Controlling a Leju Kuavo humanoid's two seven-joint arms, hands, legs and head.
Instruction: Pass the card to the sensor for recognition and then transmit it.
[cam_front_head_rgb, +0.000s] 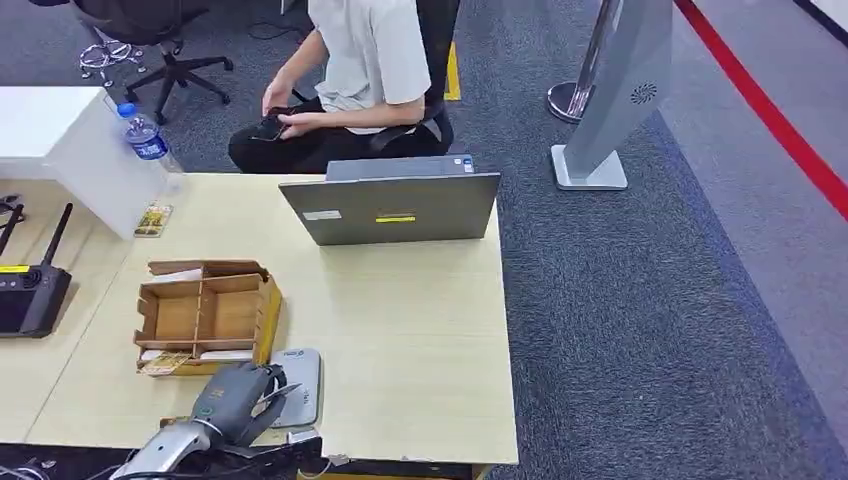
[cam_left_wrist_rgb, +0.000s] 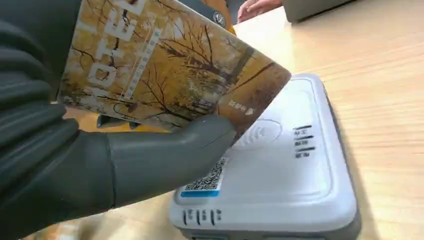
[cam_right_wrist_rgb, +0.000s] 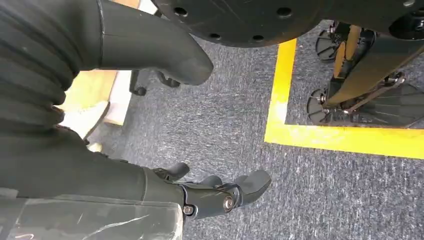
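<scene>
My left hand (cam_front_head_rgb: 238, 398) hovers at the table's near edge, right over the grey card reader (cam_front_head_rgb: 296, 386). In the left wrist view the hand (cam_left_wrist_rgb: 100, 165) pinches a hotel card (cam_left_wrist_rgb: 165, 65) printed with autumn trees between thumb and fingers. The card is tilted just above the white sensor (cam_left_wrist_rgb: 280, 170), partly covering its top face. My right hand (cam_right_wrist_rgb: 150, 180) hangs beside my body over the carpet, fingers spread and holding nothing.
A wooden compartment box (cam_front_head_rgb: 205, 315) with more cards stands just behind the reader. A grey laptop (cam_front_head_rgb: 395, 205) stands at the far table edge, with a seated person (cam_front_head_rgb: 350, 80) behind it. A black controller (cam_front_head_rgb: 30, 295) and a water bottle (cam_front_head_rgb: 148, 140) are at the left.
</scene>
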